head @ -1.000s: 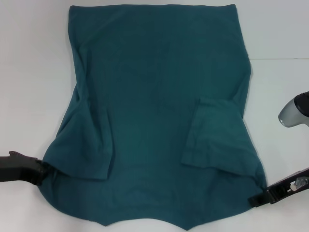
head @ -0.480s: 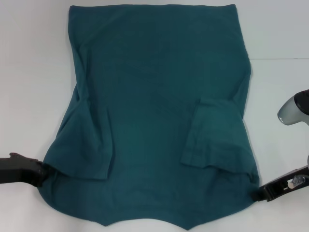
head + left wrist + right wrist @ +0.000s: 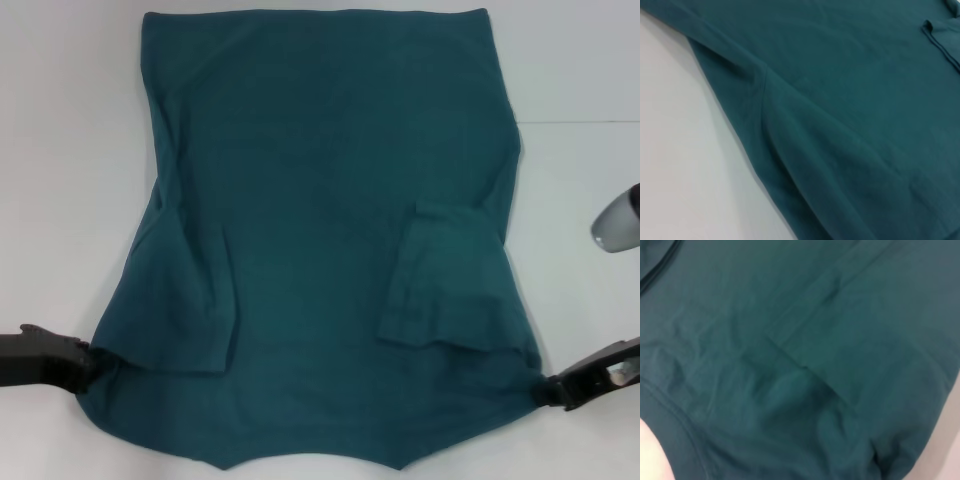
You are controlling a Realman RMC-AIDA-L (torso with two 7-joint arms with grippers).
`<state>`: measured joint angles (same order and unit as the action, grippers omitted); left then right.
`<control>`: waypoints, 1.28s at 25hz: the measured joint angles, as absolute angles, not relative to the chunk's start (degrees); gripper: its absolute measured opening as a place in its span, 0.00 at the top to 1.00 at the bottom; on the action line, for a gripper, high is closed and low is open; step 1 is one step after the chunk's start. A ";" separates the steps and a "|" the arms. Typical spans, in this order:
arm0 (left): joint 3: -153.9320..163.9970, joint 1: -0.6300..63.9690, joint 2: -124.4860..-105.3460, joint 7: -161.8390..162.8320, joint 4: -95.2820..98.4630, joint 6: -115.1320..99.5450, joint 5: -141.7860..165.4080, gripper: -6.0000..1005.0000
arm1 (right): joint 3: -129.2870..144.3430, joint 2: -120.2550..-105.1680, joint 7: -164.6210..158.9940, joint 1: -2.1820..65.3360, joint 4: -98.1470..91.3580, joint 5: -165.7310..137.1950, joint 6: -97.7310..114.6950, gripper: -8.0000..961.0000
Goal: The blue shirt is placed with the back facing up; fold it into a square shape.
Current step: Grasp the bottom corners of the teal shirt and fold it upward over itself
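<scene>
Lying plain side up on the white table (image 3: 60, 200), the blue shirt (image 3: 320, 220) has both sleeves folded in over its body, near corners at either edge. The right gripper (image 3: 547, 389) has slid outward since a second ago, drawing that corner taut; the left gripper (image 3: 88, 362) has barely moved. Both meet the cloth, the left pinching it, though I cannot tell how the right's jaws stand.

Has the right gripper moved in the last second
Yes. In the head view the right gripper has slid outward toward the robot's right along the white table, drawing the blue shirt corner with it.
</scene>
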<state>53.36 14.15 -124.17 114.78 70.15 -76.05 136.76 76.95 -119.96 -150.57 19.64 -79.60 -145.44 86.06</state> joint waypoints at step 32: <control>44.92 11.78 -124.40 129.13 72.34 -98.09 133.56 0.97 | 59.35 -119.66 -138.26 20.40 -83.18 -150.49 104.44 0.91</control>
